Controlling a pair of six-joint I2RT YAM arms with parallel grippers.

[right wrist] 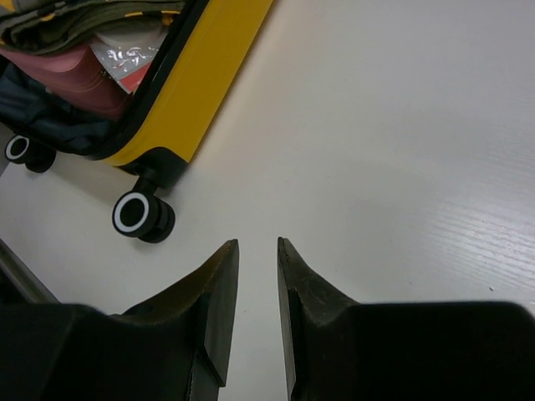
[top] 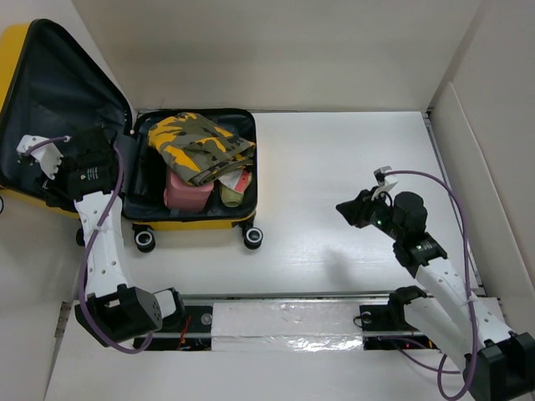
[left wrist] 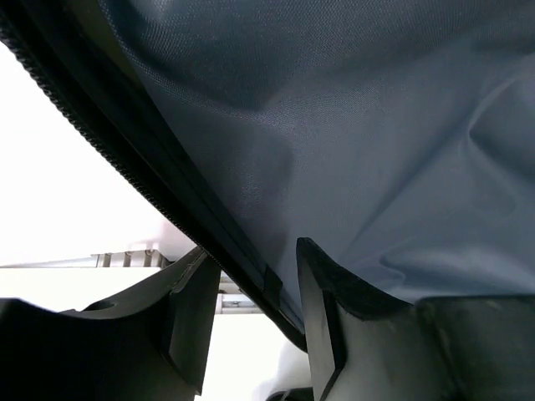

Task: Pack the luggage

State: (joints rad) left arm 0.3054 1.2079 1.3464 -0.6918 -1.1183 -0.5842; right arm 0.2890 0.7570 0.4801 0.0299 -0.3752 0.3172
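We find the luggage [top: 63,92] at the table's [top: 351,167] far left; inside, a fabric pouch [top: 199,144] lies atop a boxy case [top: 185,194].

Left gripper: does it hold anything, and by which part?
The left gripper straddles the rim of the luggage lid. A gap shows on one side, so it cannot be told whether it truly holds the rim.
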